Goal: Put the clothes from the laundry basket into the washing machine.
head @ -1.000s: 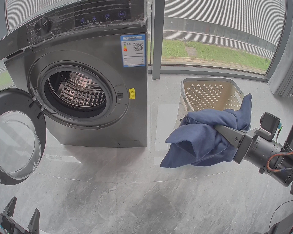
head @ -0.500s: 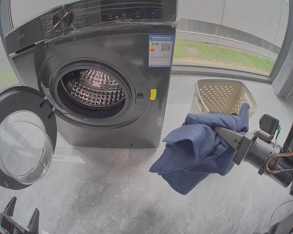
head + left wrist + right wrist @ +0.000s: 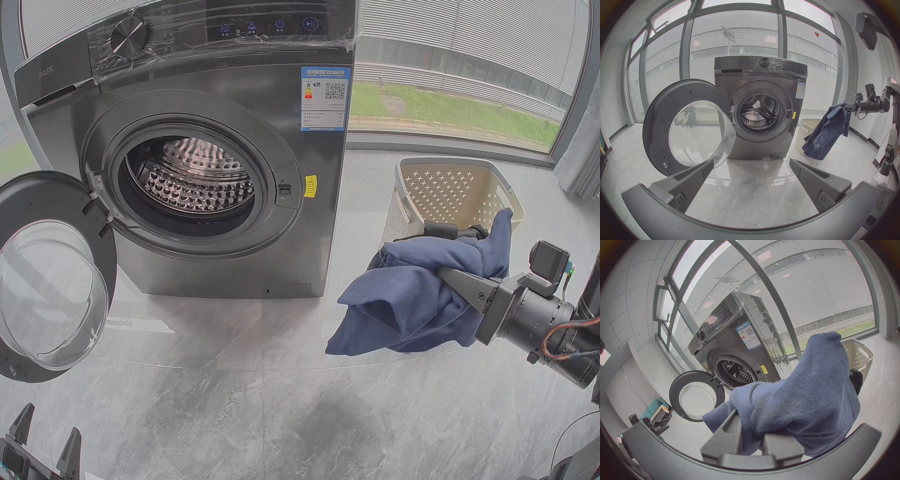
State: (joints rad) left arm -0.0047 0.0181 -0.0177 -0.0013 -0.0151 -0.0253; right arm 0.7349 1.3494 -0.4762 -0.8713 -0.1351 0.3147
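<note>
My right gripper (image 3: 440, 273) is shut on a dark blue garment (image 3: 409, 294), held in the air in front of the beige laundry basket (image 3: 406, 187). The cloth drapes over the fingers and hangs down to the left (image 3: 803, 396). A dark piece of clothing (image 3: 451, 231) hangs behind it, in front of the basket's rim. The grey washing machine (image 3: 187, 81) stands to the left with its drum (image 3: 190, 178) showing and its round door (image 3: 53, 275) swung wide open. My left gripper (image 3: 750, 175) is open and low, facing the washing machine (image 3: 759, 109) from a distance.
The floor is glossy grey tile (image 3: 250, 400), with free room between the garment and the machine. The open door juts out on the left side. A large window (image 3: 462, 75) runs behind the basket, and a curtain (image 3: 578, 156) hangs at the far right.
The head camera has shifted, so the washing machine sits further right in the picture. The garment's hanging fold swung down and back up. My right gripper keeps its hold; the left gripper has moved a little.
</note>
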